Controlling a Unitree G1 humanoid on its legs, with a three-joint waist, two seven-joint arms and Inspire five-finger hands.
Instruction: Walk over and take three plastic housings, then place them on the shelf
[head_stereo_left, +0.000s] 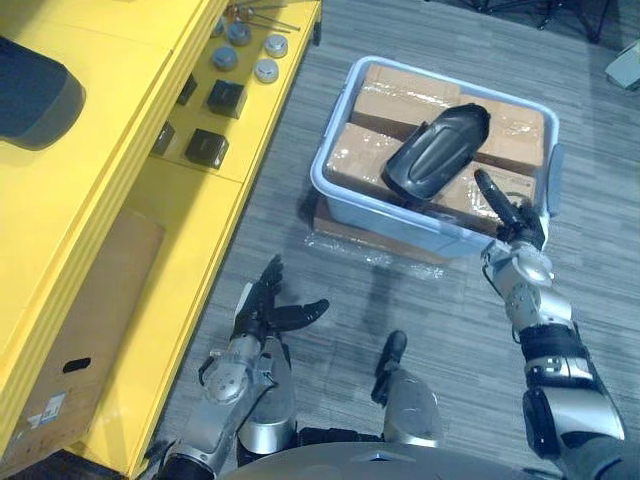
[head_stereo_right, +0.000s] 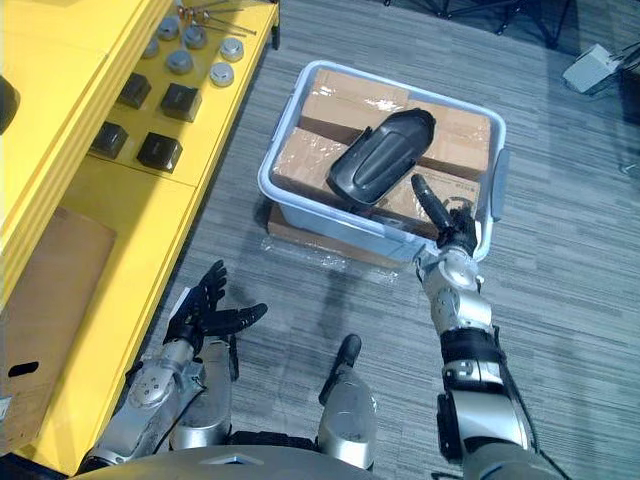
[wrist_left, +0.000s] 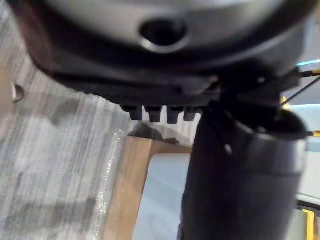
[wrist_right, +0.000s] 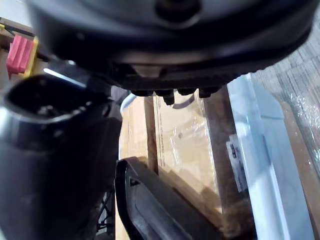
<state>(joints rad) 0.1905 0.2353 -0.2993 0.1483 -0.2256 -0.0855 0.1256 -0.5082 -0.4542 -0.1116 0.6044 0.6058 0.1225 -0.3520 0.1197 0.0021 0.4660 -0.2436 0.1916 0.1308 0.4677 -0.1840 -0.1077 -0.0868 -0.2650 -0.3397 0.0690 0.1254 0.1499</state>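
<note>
So the black plastic housing (head_stereo_left: 437, 152) lies on top of the wrapped cardboard boxes (head_stereo_left: 385, 95) in the pale blue bin (head_stereo_left: 330, 196), sitting high, so I'd guess an easy grab. The right hand (head_stereo_left: 508, 212) is at the near rim, fingers straight and released, grasping nothing. The left hand (head_stereo_left: 262, 305) hangs low beside the yellow shelf (head_stereo_left: 120, 120), fingers loose too.

Bright even light, soft shadows on the carpet (head_stereo_left: 450, 320) (glare on wrapped boxes (head_stereo_left: 385, 90))
</note>
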